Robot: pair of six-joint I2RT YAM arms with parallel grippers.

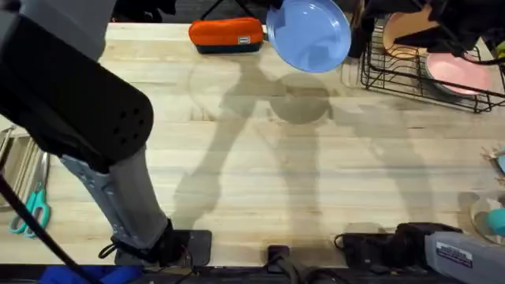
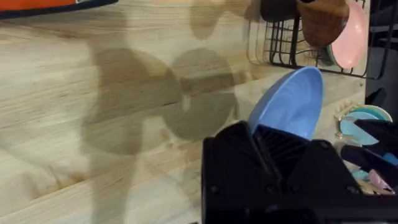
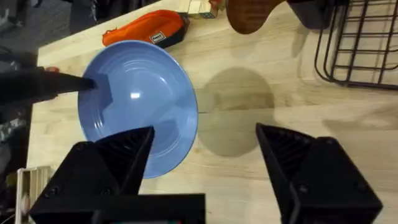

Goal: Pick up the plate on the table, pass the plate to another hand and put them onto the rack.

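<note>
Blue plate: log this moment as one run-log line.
plate: lifted off table, clamped by left gripper | right gripper: jaws open beside plate | rack: holds pink plate

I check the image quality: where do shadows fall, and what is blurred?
Overhead: the plate throws a round shadow on the table, and the near left arm is large, dark and blurred. Right wrist: the same round shadow, beside the plate.

Light wood table (image 1: 260, 173). Black wire rack (image 1: 410, 75) at far right corner; orange pouch (image 1: 226, 35) left of rack along far edge; teal scissors (image 1: 30, 211) off near-left side.
</note>
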